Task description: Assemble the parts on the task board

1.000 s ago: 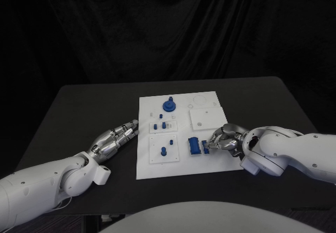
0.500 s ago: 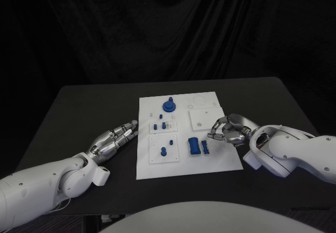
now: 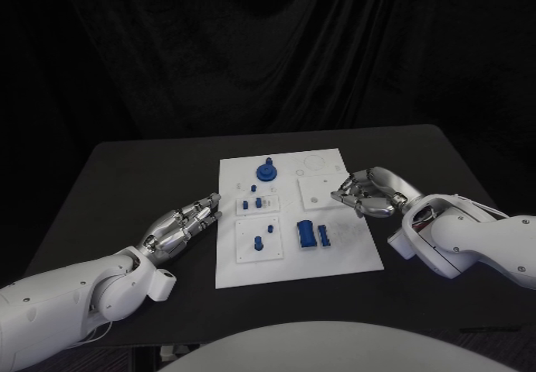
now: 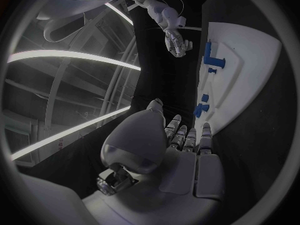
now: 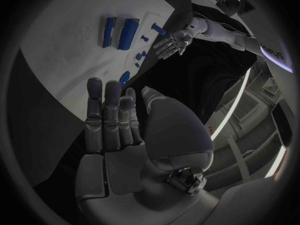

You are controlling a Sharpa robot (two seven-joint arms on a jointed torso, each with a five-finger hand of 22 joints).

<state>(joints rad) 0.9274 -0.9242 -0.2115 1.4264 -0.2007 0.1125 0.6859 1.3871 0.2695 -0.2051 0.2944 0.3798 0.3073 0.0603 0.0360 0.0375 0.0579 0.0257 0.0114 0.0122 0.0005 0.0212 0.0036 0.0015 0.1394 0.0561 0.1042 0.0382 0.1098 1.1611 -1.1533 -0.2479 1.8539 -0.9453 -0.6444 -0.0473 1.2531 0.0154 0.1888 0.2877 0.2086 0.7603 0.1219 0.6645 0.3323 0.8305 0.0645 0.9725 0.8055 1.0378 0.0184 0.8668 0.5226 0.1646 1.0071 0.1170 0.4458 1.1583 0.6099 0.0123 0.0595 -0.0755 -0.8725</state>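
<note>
The right hand (image 3: 369,194), released and holding nothing, is hovering at the task board's (image 3: 296,263) edge. Two blue parts (image 3: 313,235) are lying just nearer the robot than it, long axes pointing away; the left hand (image 3: 182,223), also released, is resting farther off.

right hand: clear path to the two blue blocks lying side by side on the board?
Probably yes. The right hand hovers open and empty over the task board's right edge, just beyond the two blue blocks; nothing lies between, and the left hand rests off the board.
</note>
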